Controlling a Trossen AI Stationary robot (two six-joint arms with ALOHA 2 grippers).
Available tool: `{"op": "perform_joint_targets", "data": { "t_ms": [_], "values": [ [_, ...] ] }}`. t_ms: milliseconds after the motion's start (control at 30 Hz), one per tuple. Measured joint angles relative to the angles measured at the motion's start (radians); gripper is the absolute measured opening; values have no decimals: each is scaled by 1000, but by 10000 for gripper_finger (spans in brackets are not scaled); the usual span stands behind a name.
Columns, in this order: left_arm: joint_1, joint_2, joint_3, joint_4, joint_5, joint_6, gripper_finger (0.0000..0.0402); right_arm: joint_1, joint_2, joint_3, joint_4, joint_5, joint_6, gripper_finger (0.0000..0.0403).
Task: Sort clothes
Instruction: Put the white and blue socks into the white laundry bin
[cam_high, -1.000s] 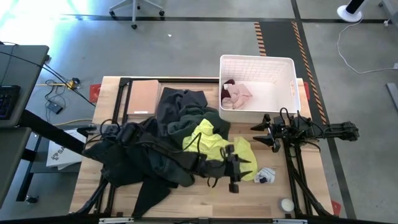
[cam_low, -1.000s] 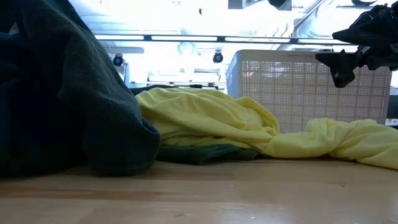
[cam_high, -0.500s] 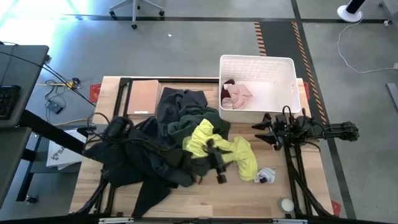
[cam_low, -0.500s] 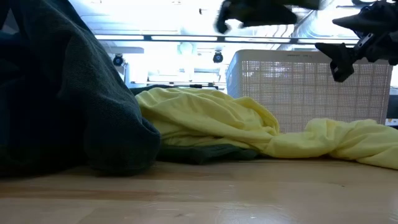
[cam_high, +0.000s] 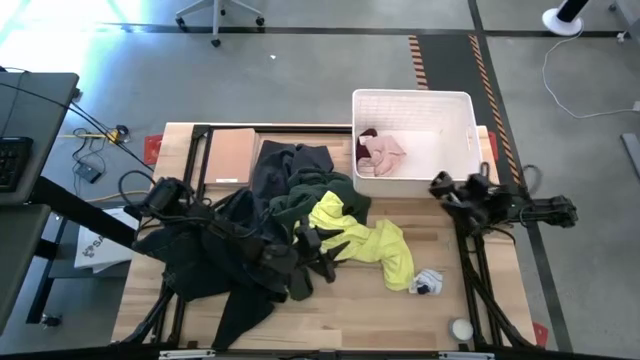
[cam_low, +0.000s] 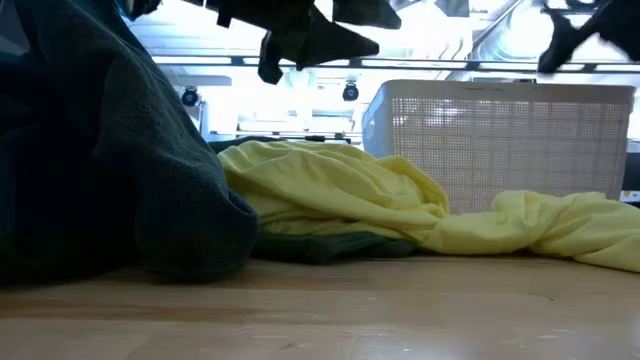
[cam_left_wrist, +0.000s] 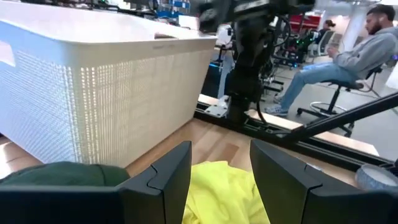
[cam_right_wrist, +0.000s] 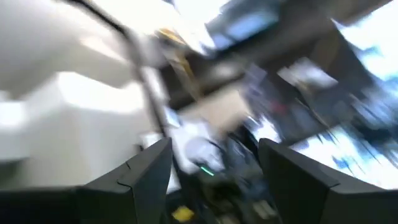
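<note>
Clothes lie heaped over the middle and left of the worktop (cam_high: 330, 310), with the left hand (cam_high: 322, 252) hovering above the pile where the dark garments meet the neon yellow garment (cam_high: 365, 238). Its fingers (cam_left_wrist: 166, 180) are spread apart and grasp nothing; the yellow fabric shows between them in the left wrist view, with the white lattice basket (cam_high: 462, 135) beyond. The yellow garment lies crumpled and stretched toward the right edge, resting on a dark green garment (cam_high: 300, 200). Black and dark grey garments (cam_high: 210, 262) spread in folds toward the left edge. Small white socks (cam_high: 426, 282) lie just beside the yellow garment's right end. A pale pink garment (cam_high: 383, 150) and a maroon one (cam_high: 365, 133) sit inside the basket at the far right corner. The right hand (cam_high: 448, 190) hangs by the basket's near wall, released and empty.
</note>
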Motion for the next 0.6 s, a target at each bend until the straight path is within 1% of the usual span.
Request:
{"op": "perform_joint_targets", "data": {
  "t_ms": [67,133,233,400,500,600],
  "values": [
    [-3,0,-2,11,-21,17,160,12,0,20,59,-119,-61,238],
    [-3,1,-2,25,-29,43,160,32,3,40,102,-193,-74,238],
    [-3,0,-1,37,-36,57,160,73,14,68,163,-208,2,238],
    [-3,1,-2,34,-37,60,160,132,50,126,157,-216,7,238],
    [-3,1,-2,34,-43,61,160,158,104,167,155,-215,30,238],
    [-2,1,-2,34,-56,61,160,180,184,227,149,-215,71,238]
  ]
}}
